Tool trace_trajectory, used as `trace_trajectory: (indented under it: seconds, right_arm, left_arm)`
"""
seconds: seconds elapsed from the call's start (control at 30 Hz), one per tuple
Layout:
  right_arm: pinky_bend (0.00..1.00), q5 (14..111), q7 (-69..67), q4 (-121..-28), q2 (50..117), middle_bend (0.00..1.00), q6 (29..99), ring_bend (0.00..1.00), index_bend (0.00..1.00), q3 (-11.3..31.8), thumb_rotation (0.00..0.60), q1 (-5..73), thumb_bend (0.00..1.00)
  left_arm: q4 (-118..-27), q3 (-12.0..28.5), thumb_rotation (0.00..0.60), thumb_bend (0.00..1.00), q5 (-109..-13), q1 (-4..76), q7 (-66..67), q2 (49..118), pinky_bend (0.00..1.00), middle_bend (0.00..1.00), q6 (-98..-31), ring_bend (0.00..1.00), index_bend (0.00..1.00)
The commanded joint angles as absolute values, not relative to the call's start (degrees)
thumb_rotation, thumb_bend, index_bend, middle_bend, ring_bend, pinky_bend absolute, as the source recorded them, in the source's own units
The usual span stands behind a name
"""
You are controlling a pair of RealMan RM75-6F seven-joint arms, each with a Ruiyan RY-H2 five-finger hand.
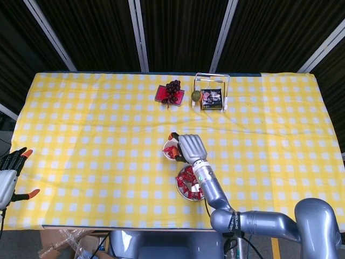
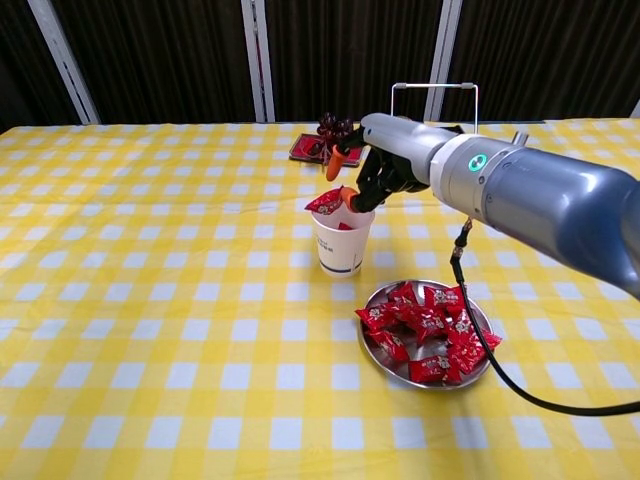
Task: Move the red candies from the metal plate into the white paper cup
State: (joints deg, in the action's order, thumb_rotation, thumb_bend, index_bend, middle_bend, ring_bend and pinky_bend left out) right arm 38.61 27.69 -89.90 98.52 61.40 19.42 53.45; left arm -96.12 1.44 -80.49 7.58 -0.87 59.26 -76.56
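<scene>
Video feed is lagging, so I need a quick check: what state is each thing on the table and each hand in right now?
right hand: over the cup, fingers opening, a candy at its fingertips
white paper cup: upright, candies inside, one sticking over the rim
metal plate: still piled with red candies
left hand: idle at the table edge, fingers apart, empty
</scene>
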Motion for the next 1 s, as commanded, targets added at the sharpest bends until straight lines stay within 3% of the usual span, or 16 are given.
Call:
trace_trajectory:
  seconds: [0.03, 0.37, 0.6, 1.0]
  right_arm:
    - [0.98, 38.6, 28.0, -90.5, 98.3, 0.83, 61.8, 0.96, 0.32, 19.5, 0.600, 53.4, 0.58]
    - [0.98, 38.5, 29.1, -92.2, 96.6, 0.83, 63.7, 0.96, 0.31, 19.4, 0.600, 52.7, 0.58]
    - [0.98, 40.7, 30.6, -98.6, 94.3, 0.83, 66.6, 0.96, 0.31, 17.2, 0.600, 50.8, 0.58]
    - [0.98, 43.7, 36.4, -111.3, 91.8, 0.83, 72.2, 0.95, 0.26, 10.0, 0.600, 47.4, 0.41]
  left_arm:
    - [-96.1, 1.4, 0.600, 0.00, -80.5, 7.6, -0.9, 59.3, 0.00, 0.00, -76.5, 0.00, 0.00]
    - [-96.0, 1.5, 0.600, 0.00, -80.7, 7.5, -0.8, 59.4, 0.00, 0.00, -77.0, 0.00, 0.00]
    - [-95.6, 1.7, 0.600, 0.00, -80.8, 7.4, -0.8, 59.6, 0.00, 0.00, -77.5, 0.00, 0.00]
    - [-95.4, 2.0, 0.600, 0.00, -80.3, 7.2, -0.6, 59.8, 0.00, 0.00, -78.1, 0.00, 0.00]
